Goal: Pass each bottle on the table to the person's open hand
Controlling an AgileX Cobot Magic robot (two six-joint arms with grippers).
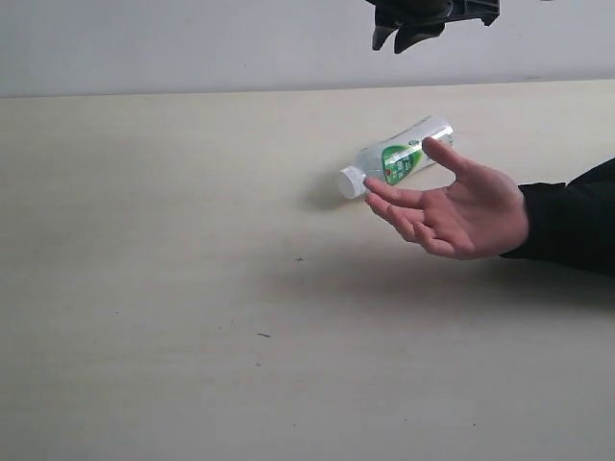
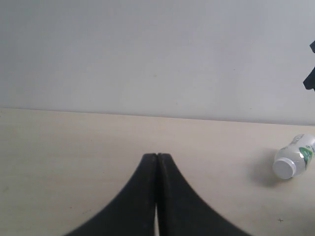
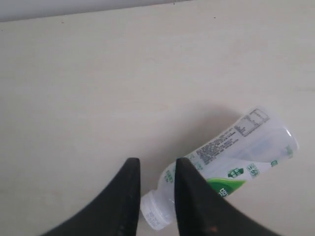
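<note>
Green-label bottle [image 1: 399, 158] lies on table [image 1: 144, 288] beside open hand [image 1: 452, 206].
Right gripper [image 3: 156, 162] above, slightly parted, empty; left gripper [image 2: 157, 156] clenched.

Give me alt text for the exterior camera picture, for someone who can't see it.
A clear bottle with a green label and white cap lies on its side on a pale beige table, partly behind a person's open hand that reaches in from the right in a black sleeve. A black robot gripper hangs at the top edge above the bottle.
</note>
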